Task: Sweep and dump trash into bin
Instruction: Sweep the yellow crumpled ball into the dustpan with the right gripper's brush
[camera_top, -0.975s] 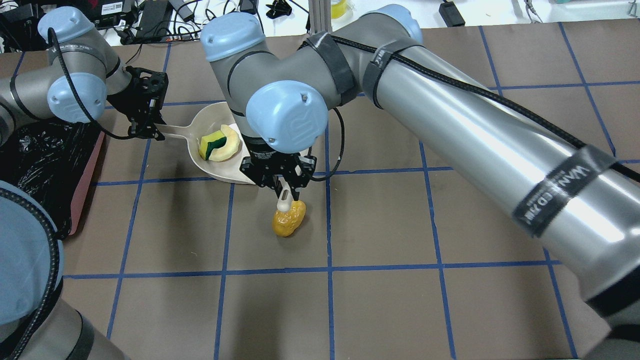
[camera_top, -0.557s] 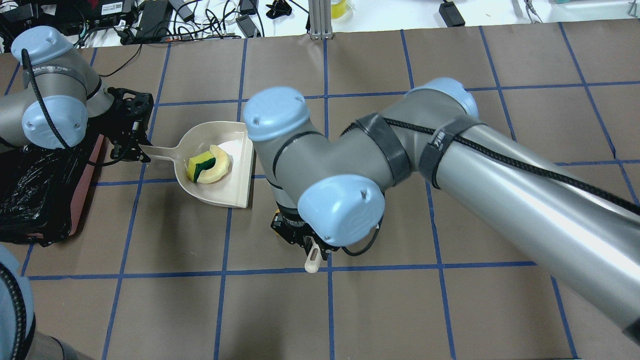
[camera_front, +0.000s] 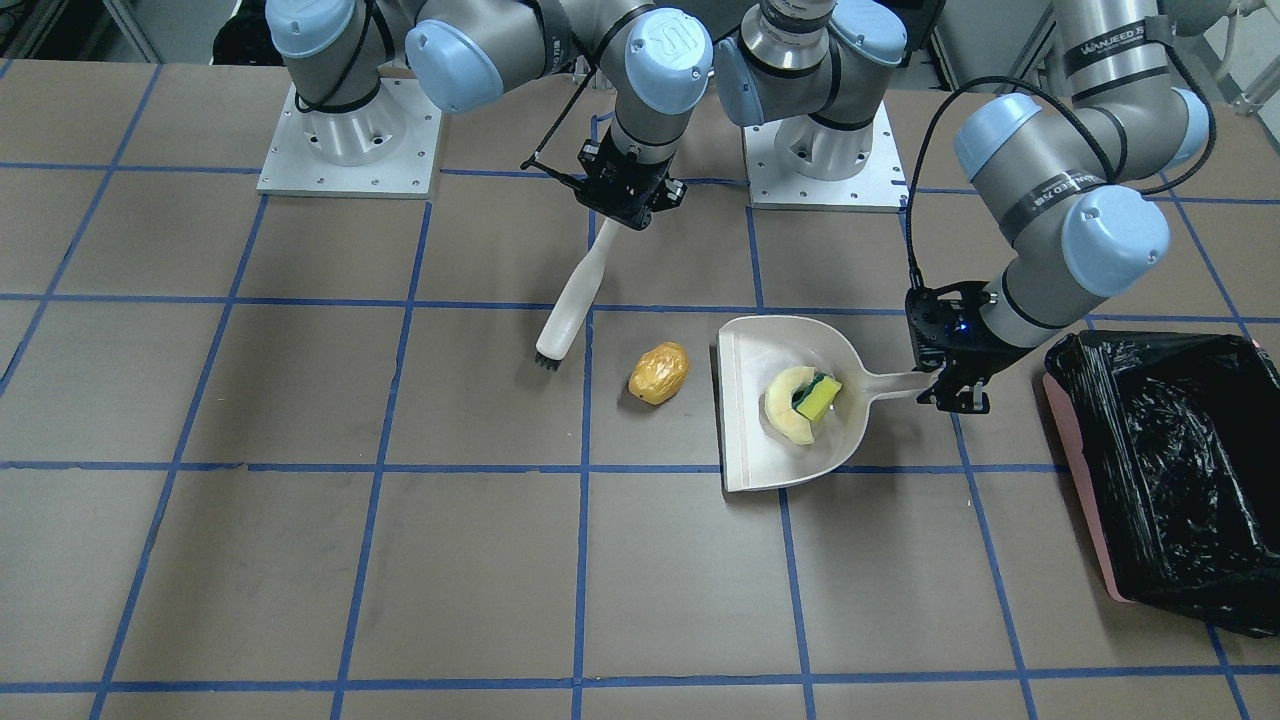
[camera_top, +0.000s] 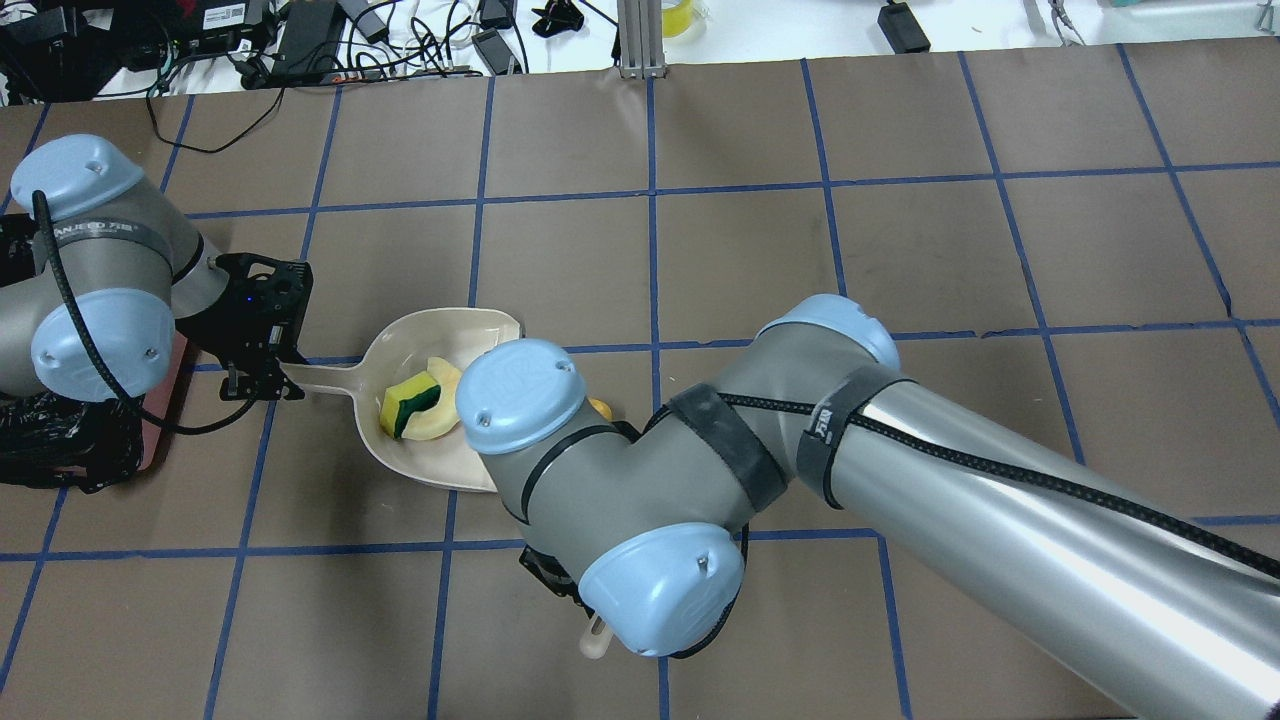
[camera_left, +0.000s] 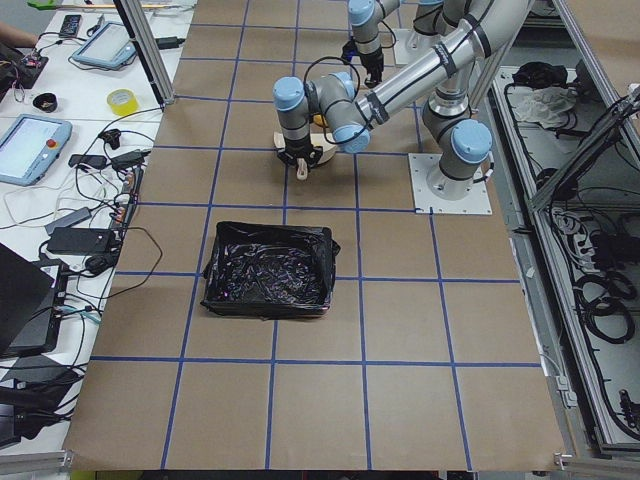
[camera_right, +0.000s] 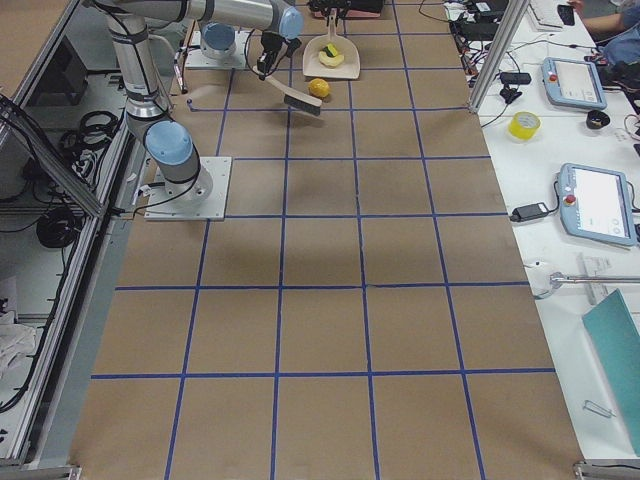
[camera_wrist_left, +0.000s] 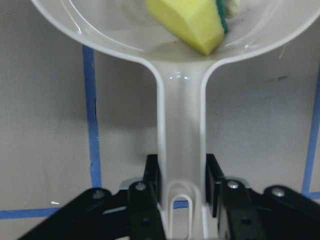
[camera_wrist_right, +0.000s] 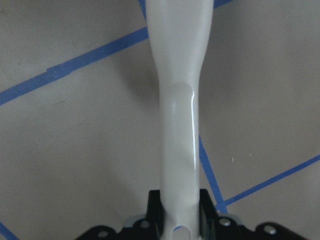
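Lump (camera_front: 659, 373) lies at 9 o'clock of dustpan (camera_front: 750, 400) mouth, front-facing view; rind (camera_front: 785, 415), sponge (camera_front: 818, 398) inside. Right gripper (camera_front: 622, 212) pinches brush (camera_front: 575, 300), left gripper (camera_front: 950, 390) pinches dustpan handle. Lump probably light, rolls: push low from 9 o'clock.

Three pieces of trash: one golden-brown potato-like lump (camera_front: 659, 373) just outside the dustpan (camera_front: 760, 350), and one pale yellow rind slice (camera_front: 785, 418) and one yellow-and-green sponge cube (camera_front: 820, 399) inside the dustpan. One dustpan, one brush (camera_front: 572, 305), one black-lined pink bin (camera_front: 1160, 470). Two hands: the left hand (camera_front: 952, 393) and the right hand (camera_front: 620, 212).
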